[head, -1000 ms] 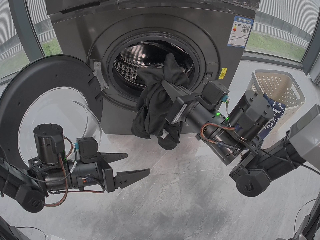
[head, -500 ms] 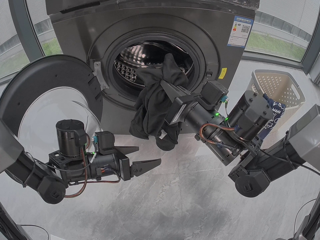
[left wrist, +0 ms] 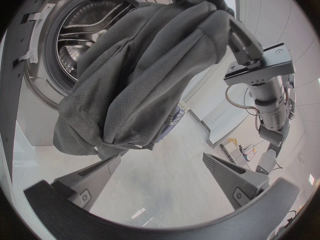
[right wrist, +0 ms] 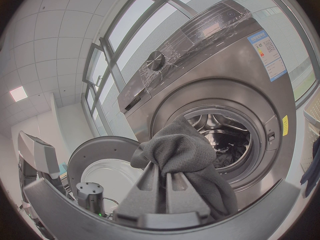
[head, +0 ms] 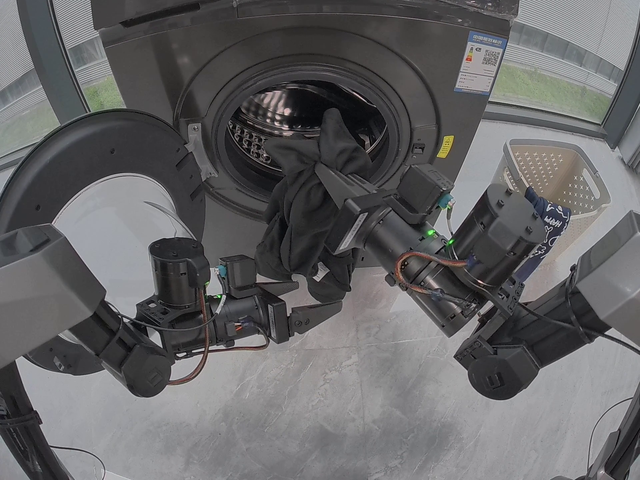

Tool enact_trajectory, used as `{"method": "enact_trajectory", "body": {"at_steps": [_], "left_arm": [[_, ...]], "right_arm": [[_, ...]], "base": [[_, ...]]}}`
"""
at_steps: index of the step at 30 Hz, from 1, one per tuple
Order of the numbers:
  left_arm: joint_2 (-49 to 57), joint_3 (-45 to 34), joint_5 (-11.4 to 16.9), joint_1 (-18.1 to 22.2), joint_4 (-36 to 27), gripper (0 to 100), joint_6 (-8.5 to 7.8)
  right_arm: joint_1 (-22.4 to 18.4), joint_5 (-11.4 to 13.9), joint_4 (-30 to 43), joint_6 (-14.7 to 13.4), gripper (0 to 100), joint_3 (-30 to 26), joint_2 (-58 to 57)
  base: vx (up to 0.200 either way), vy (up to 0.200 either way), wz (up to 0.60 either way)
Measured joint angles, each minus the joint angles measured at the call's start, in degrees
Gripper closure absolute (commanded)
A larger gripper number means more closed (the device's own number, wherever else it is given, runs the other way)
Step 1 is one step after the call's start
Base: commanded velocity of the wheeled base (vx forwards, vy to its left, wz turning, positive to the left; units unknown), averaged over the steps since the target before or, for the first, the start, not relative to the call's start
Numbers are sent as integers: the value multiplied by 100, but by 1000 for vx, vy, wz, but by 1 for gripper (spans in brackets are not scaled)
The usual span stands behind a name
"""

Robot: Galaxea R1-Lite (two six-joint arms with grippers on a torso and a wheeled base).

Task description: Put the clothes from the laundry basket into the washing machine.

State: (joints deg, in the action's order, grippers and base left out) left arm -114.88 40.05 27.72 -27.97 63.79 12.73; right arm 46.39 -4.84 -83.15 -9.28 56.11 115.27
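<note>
The washing machine (head: pixel 300 48) stands with its door open, and its drum mouth (head: pixel 303 118) is just ahead of the right claw (head: pixel 325 171). The laundry basket (head: pixel 587 168), well off to that claw's outer side, holds a blue printed garment (head: pixel 550 225). The black garment (head: pixel 300 208) is pinched at its top by the clenched right claw. It hangs long axis downward, with its tail below the drum rim (a forward push alone would likely leave it trailing). The left claw (head: pixel 313 298), spread and empty, sits just under the tail and is the nearer one to lift it. The left wrist view shows the tail right at one fingertip (left wrist: pixel 100 170). The right wrist view shows what looks like dark cloth inside the drum.
</note>
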Motion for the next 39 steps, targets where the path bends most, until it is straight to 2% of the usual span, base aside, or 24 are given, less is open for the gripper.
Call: {"method": "enact_trajectory", "body": {"at_steps": [6,12,14,19,25,31,39], "left_arm": [[-352,341,-73,79,79,0,44],[-610,755,-343,226,171,0,145],[-662,868,-396,294,283,0,235],[-670,1020,-407,352,428,0,673],[-407,1058,-378,338,428,0,878],[-94,816,-343,302,425,0,922],[59,402,-343,258,549,0,867]], "right_arm": [[59,0,-33,4,100,-9,0],[96,-16,-73,11,100,-11,0],[102,-17,-74,13,100,-11,0],[105,-17,-79,15,100,-13,10],[90,-16,-84,15,100,-11,62],[52,-44,-85,13,100,11,107],[39,-82,-85,15,100,15,132]], "base": [[0,0,0],[0,0,0],[0,0,0],[0,0,0],[0,0,0],[0,0,0],[0,0,0]]}}
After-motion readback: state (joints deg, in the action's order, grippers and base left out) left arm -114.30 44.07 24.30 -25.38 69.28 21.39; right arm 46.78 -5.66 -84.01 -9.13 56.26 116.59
